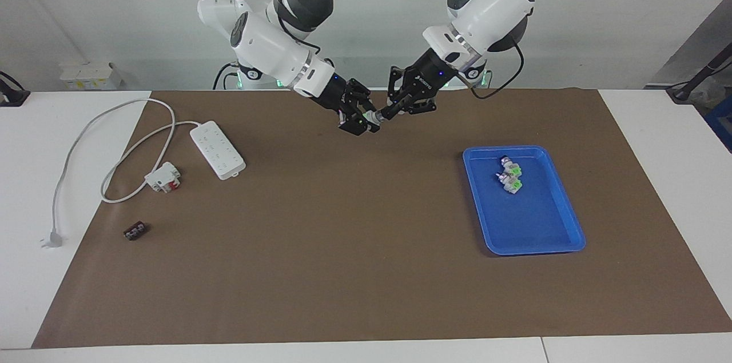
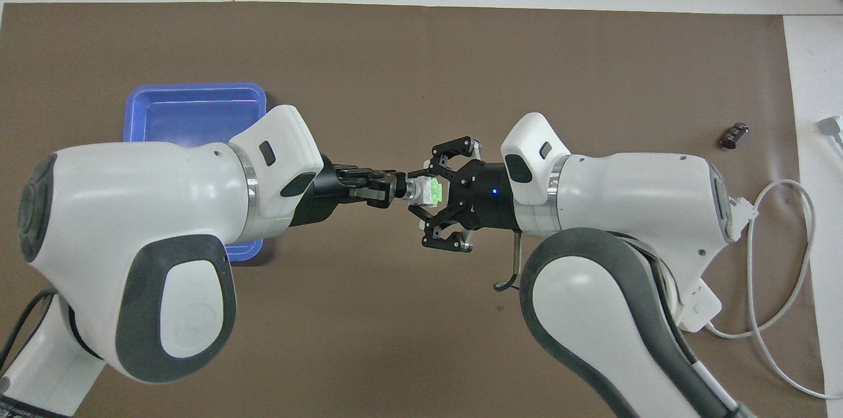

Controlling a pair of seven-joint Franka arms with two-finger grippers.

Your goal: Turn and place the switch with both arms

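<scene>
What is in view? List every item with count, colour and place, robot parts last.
held switch: 1, pale grey with green label, in the air between the two pincers over the brown mat
switches in tray: 2, grey-white with green labels, side by side in the tray's end nearer the robots
tray: 1, blue, toward the left arm's end
power strip: 1, white with cable, toward the right arm's end
white-and-red block: 1, beside the strip
black ribbed piece: 1, farther from the robots than the block
mat: 1, brown, covering the table
left pincer: 1, black, shut on the switch's knob
right pincer: 1, black, shut on the switch's body
</scene>
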